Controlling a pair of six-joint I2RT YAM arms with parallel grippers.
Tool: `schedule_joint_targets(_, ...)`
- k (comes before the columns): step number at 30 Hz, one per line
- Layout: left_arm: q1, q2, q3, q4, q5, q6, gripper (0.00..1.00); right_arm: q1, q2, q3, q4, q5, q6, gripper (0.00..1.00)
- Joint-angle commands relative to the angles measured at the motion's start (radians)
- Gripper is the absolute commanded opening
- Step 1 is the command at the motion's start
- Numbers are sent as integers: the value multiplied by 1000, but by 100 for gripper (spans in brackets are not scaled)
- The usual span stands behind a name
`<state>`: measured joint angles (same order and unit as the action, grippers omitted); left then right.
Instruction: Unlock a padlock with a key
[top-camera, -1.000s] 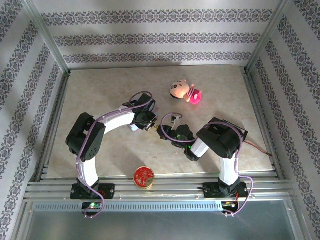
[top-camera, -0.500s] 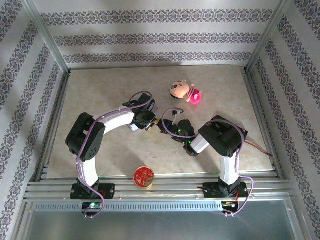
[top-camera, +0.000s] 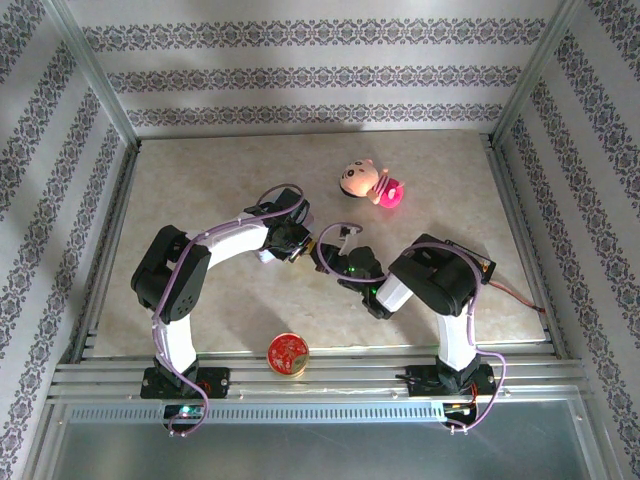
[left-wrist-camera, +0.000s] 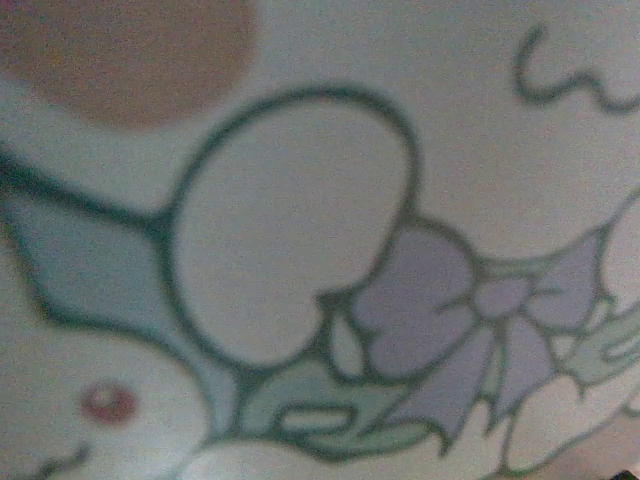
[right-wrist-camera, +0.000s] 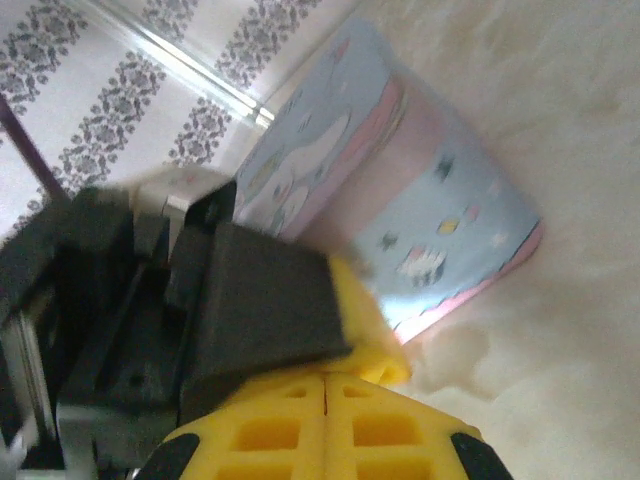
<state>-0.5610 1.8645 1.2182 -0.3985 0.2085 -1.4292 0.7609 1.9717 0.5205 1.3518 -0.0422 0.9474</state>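
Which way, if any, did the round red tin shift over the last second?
No. The round red tin stays at the same spot against the near rail.

— How do your arms sit?
— Your left arm (top-camera: 225, 240) and right arm (top-camera: 430, 280) both bend at the elbow and reach inward. The left gripper (top-camera: 290, 245) and right gripper (top-camera: 325, 258) nearly meet.
— Jaws?
— Your right one's yellow pads (right-wrist-camera: 400, 395) are pressed together. The left's I cannot tell.

A blurred pale printed surface (left-wrist-camera: 300, 120) shows dark cartoon outlines, a lavender bow (left-wrist-camera: 480, 300) and a brown patch (left-wrist-camera: 130, 50).
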Motion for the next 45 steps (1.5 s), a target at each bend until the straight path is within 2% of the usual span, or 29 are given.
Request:
schedule_joint_targets(1,-37,9,-18,43,201,-82,16,58,-17,-21,35,24,35,0)
schedule_joint_targets(8,-37,-7,-18,31,196,-69,16,60,-19,-42,35,96,44,0)
schedule_joint_targets(19,-30,-17,-28,-31,121,-10,17,-17,-91,-170,32,95,63,0)
schedule_joint_targets(25,-31,-4,-16,-83,94,60,35,-30,-125,-256,33,92,71,0)
schedule_joint_targets(30,-37,9,-29,-97,95,59,47,-46,-127,-259,33,70,77,0)
schedule_joint_targets(32,-36,10,-27,-99,95,64,60,-53,-133,-256,33,60,74,0)
schedule_joint_targets(39,-36,-58,-25,-114,78,91,62,-87,-180,-264,30,13,52,0)
schedule_joint_targets(45,-36,-213,3,-165,-43,181,62,-128,-277,-254,12,-53,29,0)
